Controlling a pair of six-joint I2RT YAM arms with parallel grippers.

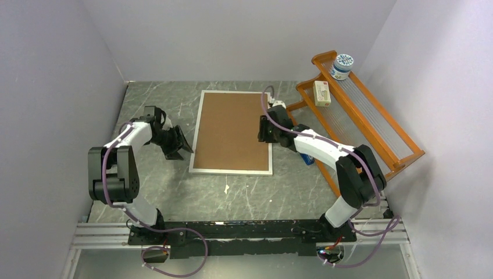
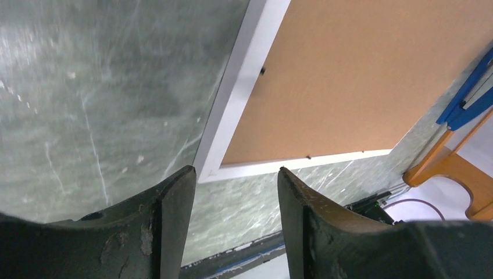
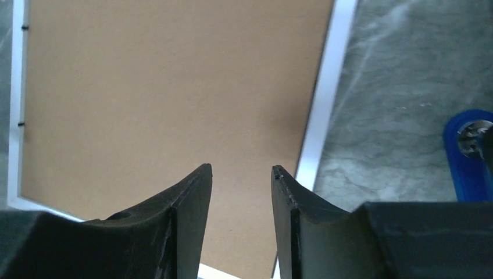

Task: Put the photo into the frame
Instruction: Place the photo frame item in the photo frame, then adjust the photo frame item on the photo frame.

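Note:
The frame [image 1: 196, 131] lies flat in the middle of the table, with its thin silvery-white rim around a plain brown backing board [image 1: 232, 131]. The photo is hidden from every view. My left gripper [image 1: 181, 145] hovers just left of the frame's near-left corner. In the left wrist view the left gripper [image 2: 235, 170] is open and empty, with the frame rim [image 2: 238, 87] and board [image 2: 360, 75] beyond its tips. My right gripper [image 1: 263, 131] hangs over the frame's right edge. In the right wrist view the right gripper [image 3: 241, 167] is open and empty above the board [image 3: 174, 87], beside the rim [image 3: 325, 99].
An orange wooden rack [image 1: 372, 122] stands along the right wall, holding a round tin [image 1: 342, 65] and a small box [image 1: 321, 93]. A blue object [image 1: 307, 158] lies under the right arm and shows as a blue object [image 3: 465, 157] in the right wrist view. A tiny white scrap [image 1: 225, 188] lies near the frame.

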